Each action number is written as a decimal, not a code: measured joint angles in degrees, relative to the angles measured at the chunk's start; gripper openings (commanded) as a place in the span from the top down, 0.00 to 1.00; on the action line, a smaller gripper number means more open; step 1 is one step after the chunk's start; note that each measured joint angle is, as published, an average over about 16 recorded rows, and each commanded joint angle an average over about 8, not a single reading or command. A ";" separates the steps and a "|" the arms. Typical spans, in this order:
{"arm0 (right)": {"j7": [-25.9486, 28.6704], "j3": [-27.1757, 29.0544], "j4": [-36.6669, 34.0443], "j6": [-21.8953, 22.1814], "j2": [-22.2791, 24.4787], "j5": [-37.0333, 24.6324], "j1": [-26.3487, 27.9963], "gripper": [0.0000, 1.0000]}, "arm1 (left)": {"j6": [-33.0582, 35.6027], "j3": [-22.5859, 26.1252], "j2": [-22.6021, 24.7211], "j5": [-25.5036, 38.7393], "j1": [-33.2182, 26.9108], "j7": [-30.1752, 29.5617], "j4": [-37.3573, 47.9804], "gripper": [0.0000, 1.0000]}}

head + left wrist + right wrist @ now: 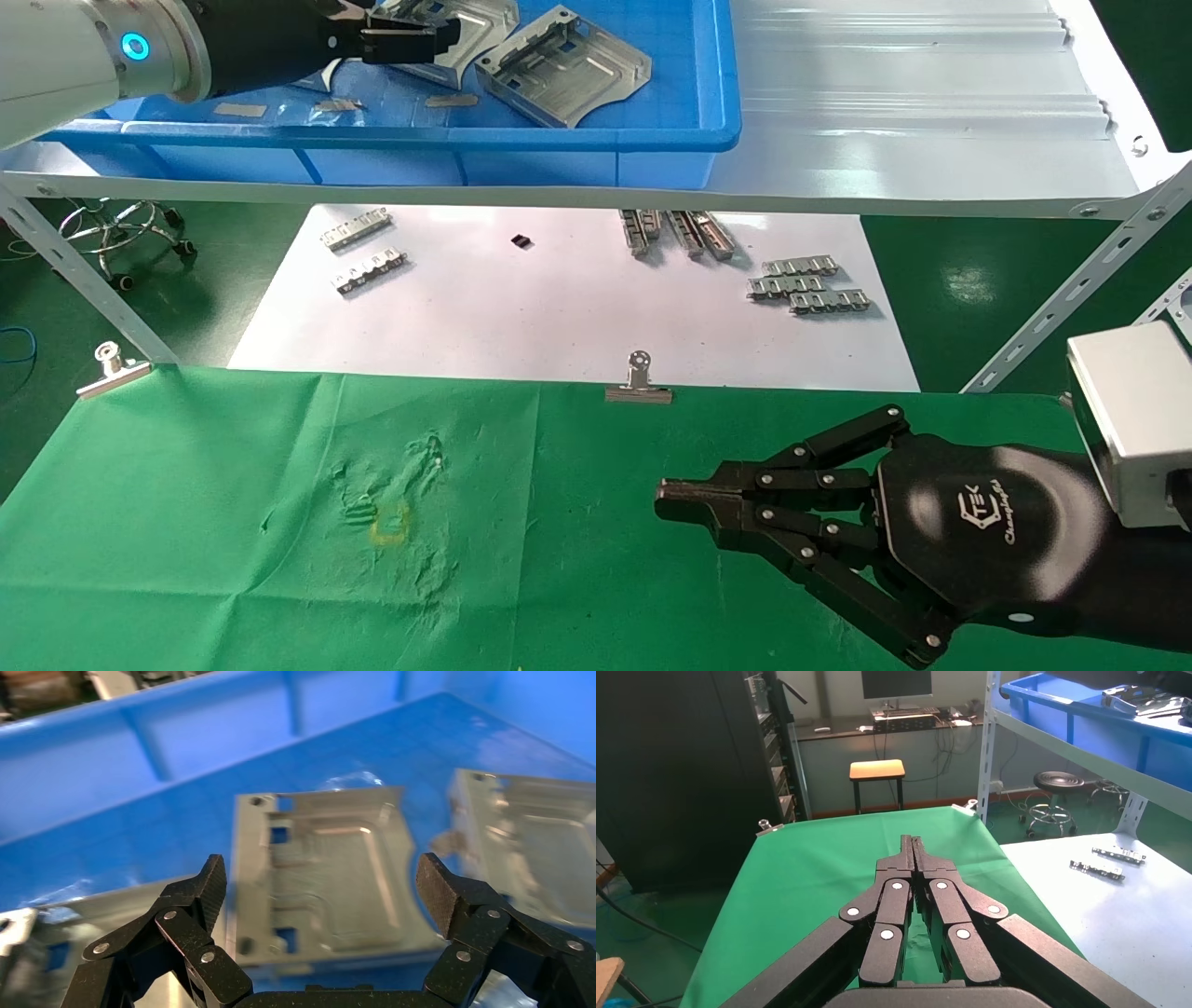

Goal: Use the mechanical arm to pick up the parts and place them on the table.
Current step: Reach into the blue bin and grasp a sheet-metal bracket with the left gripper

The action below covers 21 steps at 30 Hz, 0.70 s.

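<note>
Left tool reaching for a part in the blue bin

The left tool [320, 888] hangs inside the bin [596, 140] with its fingers [211, 881] spread wide and nothing between them, one on either side of the part [330, 867] lying flat on the bin floor just below. A second part [563, 65] lies in the bin beside the first, on the side away from the arm. The bin sits on the white shelf [931, 121], and the green bench [233, 522] lies below and nearer the robot, with no part on it. The right tool [675, 499] is parked over the bench, well apart from the bin, fingers pressed together on nothing. This looks like the approach to the first pick. The next move likely calls for lowering until the fingers straddle the part's folded rims, then closing, lifting clear of the bin wall, and carrying to the bench.
</note>
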 measured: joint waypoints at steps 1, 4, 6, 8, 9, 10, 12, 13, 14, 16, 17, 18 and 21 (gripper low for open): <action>0.00 0.00 0.00 0.00 0.00 0.00 0.00 1.00 | -1.04 -0.03 0.44 0.02 -0.18 0.27 0.77 1.00; 0.00 0.00 0.00 0.00 0.00 0.00 0.00 1.00 | -4.07 -0.15 1.52 -0.03 -0.54 0.87 2.66 1.00; 0.00 -0.01 0.00 0.00 0.00 0.00 0.00 1.00 | -5.96 -0.25 2.07 -0.13 -0.67 1.19 3.57 1.00; 0.00 -0.01 0.00 0.00 0.00 0.01 0.00 1.00 | -7.68 -0.36 2.53 -0.23 -0.73 1.43 4.29 1.00; -0.01 -0.01 0.00 0.00 0.00 0.01 0.00 1.00 | -8.47 -0.41 2.73 -0.28 -0.74 1.53 4.59 1.00; -0.01 -0.01 0.00 0.00 0.00 0.01 0.00 1.00 | -9.20 -0.45 2.91 -0.33 -0.74 1.61 4.85 1.00; -0.01 -0.01 0.00 0.01 0.01 0.01 0.00 1.00 | -10.46 -0.52 3.20 -0.40 -0.73 1.78 5.25 1.00; -0.01 -0.01 0.00 0.01 0.01 0.01 0.00 1.00 | -11.00 -0.54 3.32 -0.43 -0.72 1.86 5.40 1.00; -0.01 -0.02 0.00 0.01 0.01 0.01 0.00 1.00 | -11.47 -0.56 3.41 -0.45 -0.71 1.95 5.51 1.00; -0.01 -0.02 0.00 0.01 0.01 0.01 0.00 1.00 | -12.16 -0.60 3.56 -0.49 -0.68 2.12 5.68 1.00; -0.01 -0.02 0.00 0.01 0.01 0.01 0.00 1.00 | -12.40 -0.61 3.61 -0.51 -0.67 2.20 5.73 1.00; -0.01 -0.02 0.00 0.01 0.01 0.01 0.01 1.00 | -12.57 -0.63 3.64 -0.53 -0.66 2.27 5.78 1.00; -0.01 -0.02 0.00 0.01 0.01 0.02 0.01 1.00 | -12.78 -0.67 3.70 -0.59 -0.61 2.45 5.87 1.00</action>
